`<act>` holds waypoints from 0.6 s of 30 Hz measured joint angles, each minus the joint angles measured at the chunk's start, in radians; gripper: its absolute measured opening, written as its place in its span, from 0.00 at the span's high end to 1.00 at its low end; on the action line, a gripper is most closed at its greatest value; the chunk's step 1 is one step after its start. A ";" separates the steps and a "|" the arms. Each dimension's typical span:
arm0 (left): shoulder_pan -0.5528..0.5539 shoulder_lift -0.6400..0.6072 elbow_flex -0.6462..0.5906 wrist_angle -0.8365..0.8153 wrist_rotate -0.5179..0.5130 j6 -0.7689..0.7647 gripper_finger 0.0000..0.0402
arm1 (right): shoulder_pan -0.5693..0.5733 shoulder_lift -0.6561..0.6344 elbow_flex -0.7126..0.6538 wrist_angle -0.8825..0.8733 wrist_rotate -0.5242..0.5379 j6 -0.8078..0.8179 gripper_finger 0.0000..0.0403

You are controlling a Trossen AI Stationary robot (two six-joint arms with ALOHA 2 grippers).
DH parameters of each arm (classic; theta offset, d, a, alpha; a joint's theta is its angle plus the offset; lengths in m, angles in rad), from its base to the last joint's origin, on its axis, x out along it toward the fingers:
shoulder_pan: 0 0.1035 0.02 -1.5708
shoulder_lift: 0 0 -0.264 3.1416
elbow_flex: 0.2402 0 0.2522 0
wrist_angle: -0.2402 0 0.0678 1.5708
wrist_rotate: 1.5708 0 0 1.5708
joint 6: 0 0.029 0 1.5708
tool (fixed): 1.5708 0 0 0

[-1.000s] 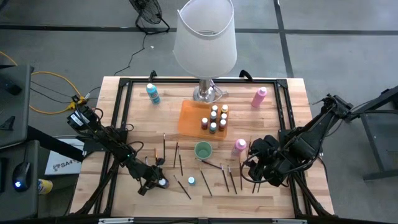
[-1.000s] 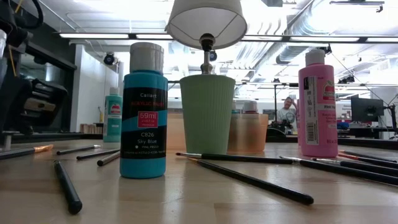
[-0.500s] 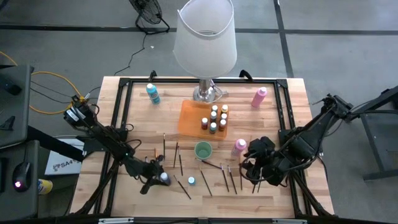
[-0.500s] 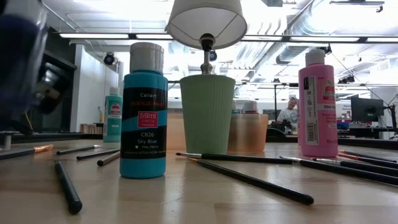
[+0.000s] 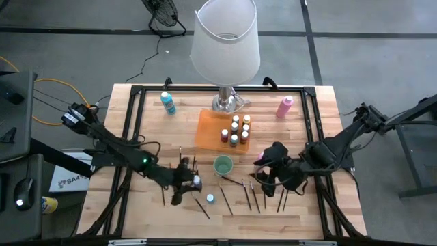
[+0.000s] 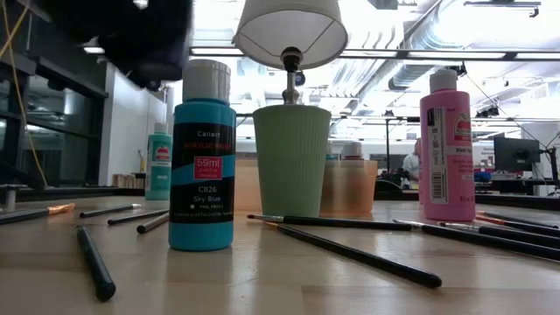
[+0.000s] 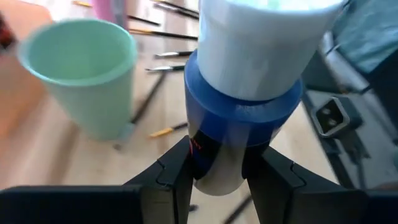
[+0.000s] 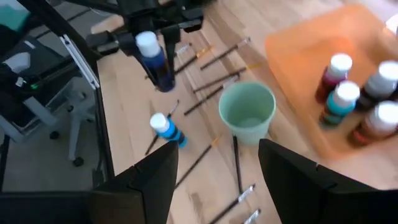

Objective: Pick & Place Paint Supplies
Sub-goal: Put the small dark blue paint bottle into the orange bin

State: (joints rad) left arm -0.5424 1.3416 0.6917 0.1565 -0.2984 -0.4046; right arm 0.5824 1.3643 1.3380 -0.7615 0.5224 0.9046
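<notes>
Carrying step. Left gripper [image 7: 216,177] clamped on a small dark-blue paint bottle with a white cap [image 7: 249,87], up above the table, left of the pale green cup [image 5: 222,165]. Right gripper [image 8: 217,171] open, empty, moving right of the cup. Next: probably over to the right gripper, handed over near the cup.

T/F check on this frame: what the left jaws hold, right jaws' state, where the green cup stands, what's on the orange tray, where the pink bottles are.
1. The left gripper is shut on a dark blue paint bottle with a white cap. True.
2. The right gripper carries a brush. False: its jaws are open and empty, above the brushes near the green cup.
3. The green cup stands on the orange tray. False: it stands on the bare wood, just off the tray's near edge.
4. Several small paint bottles stand on the orange tray. True.
5. Both pink bottles lie on their sides. False: the one in the low view stands upright, and so does the far one as far as the high view shows.
</notes>
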 joint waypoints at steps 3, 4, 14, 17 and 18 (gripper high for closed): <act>0.044 0.000 0.120 -0.183 0.003 0.024 0.70 | -0.020 0.000 0.000 0.051 -0.001 -0.064 0.46; 0.056 0.000 0.160 -0.236 0.003 0.035 0.70 | -0.026 0.000 0.000 0.072 -0.001 -0.086 0.46; 0.218 0.002 0.390 -0.439 0.000 0.086 0.70 | -0.078 0.090 0.000 0.311 -0.051 -0.553 0.46; 0.263 0.003 0.393 -0.458 0.004 0.086 0.70 | -0.122 0.133 0.000 0.400 -0.027 -0.615 0.46; 0.274 0.004 0.393 -0.458 0.009 0.086 0.70 | -0.139 0.145 0.000 0.428 -0.026 -0.620 0.46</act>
State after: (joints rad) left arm -0.2681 1.3453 1.0843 -0.3013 -0.2896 -0.3183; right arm 0.4435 1.5095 1.3381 -0.3335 0.4961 0.2844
